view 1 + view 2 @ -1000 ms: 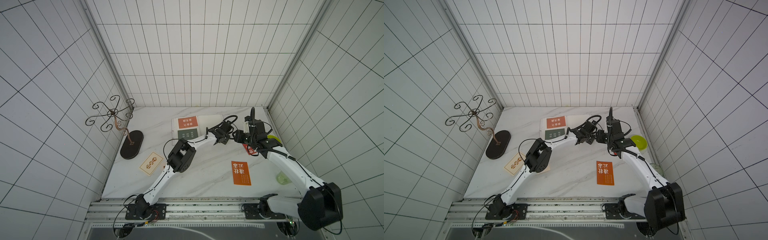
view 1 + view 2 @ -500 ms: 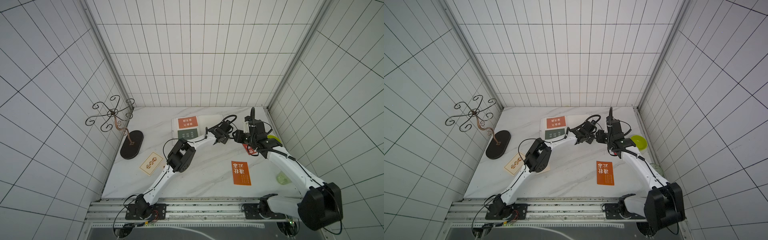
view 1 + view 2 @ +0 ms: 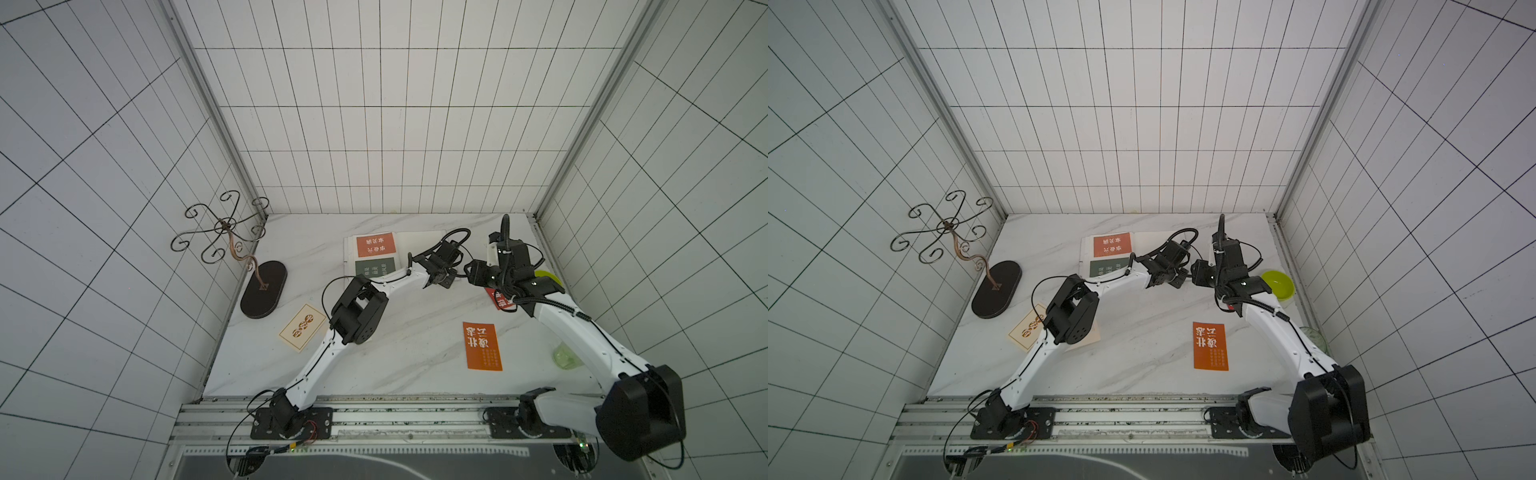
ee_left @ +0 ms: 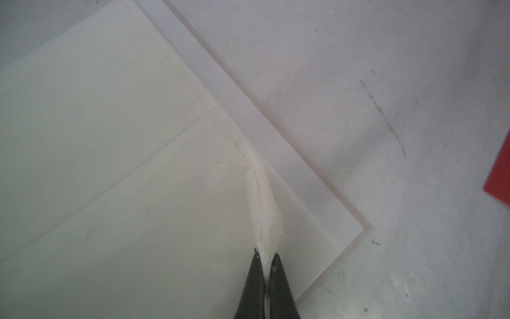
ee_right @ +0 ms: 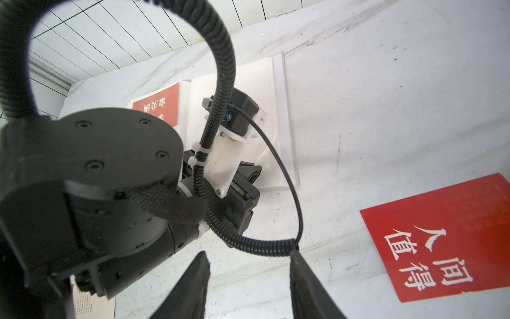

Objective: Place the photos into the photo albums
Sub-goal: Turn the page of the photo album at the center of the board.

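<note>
The photo album [image 3: 419, 245] [image 3: 1150, 241] lies open at the back of the table. An orange photo [image 3: 375, 244] [image 5: 160, 107] and a dark green photo [image 3: 375, 266] sit in its left page. My left gripper [image 4: 266, 255] [image 3: 448, 279] is shut on the lifted edge of the cream right page [image 4: 110, 165], near its corner. My right gripper [image 5: 249, 252] [image 3: 473, 274] hovers open and empty beside it. A red photo [image 5: 441, 243] [image 3: 500, 300] lies under the right arm. On the table lie an orange photo [image 3: 482, 345] and a cream photo [image 3: 302, 327].
A scrolled metal stand on a dark oval base [image 3: 264, 291] is at the left wall. A green bowl [image 3: 1277, 284] and a pale clear cup [image 3: 565, 357] sit along the right wall. Another cream card [image 3: 1094, 334] lies partly under the left elbow.
My left gripper has shut on the page edge. Neither arm has otherwise visibly moved.
</note>
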`<move>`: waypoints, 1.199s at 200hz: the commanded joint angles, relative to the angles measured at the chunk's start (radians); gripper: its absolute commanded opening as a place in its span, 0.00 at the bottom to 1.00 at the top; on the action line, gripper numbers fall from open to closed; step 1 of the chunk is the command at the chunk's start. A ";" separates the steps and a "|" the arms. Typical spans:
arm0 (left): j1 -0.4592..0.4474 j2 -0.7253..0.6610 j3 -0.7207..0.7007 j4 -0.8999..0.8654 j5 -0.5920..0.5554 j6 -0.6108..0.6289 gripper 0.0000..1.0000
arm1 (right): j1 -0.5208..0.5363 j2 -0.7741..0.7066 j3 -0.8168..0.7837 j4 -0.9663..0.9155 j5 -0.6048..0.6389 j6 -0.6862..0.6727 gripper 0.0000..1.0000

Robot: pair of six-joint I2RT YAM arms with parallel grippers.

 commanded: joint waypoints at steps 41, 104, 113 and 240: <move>0.002 -0.336 -0.333 0.147 0.056 -0.009 0.00 | -0.008 0.018 -0.038 0.054 -0.060 0.032 0.48; 0.128 -0.662 -0.756 0.418 0.046 -0.248 0.00 | -0.003 0.131 0.024 0.088 -0.170 0.076 0.48; 0.147 -0.701 -0.809 0.459 0.042 -0.276 0.00 | -0.003 0.140 0.034 0.089 -0.175 0.078 0.48; 0.403 -0.964 -1.160 0.566 0.002 -0.548 0.13 | 0.000 0.159 0.065 0.060 -0.150 0.099 0.48</move>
